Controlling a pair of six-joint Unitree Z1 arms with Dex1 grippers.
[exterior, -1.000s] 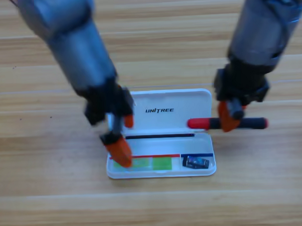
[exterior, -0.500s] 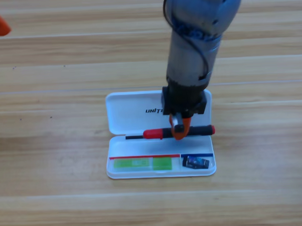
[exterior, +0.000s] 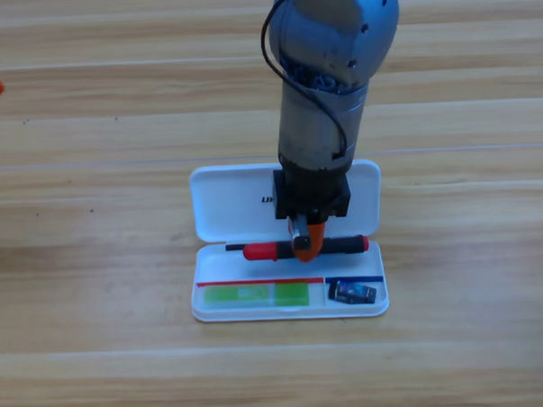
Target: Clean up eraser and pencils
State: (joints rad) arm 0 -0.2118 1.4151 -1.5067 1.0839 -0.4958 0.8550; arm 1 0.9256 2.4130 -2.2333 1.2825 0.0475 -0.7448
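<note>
Right fingers around red marker

Bright, even light across the wooden table, probably from overhead. Shadows barely register, just a faint one under the white case, whose lid glares mildly.

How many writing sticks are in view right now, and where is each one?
2. The green stick lies in the white case's front left compartment. The red and black marker lies across the case's middle, held by the right pincer. None seems hidden.
</note>
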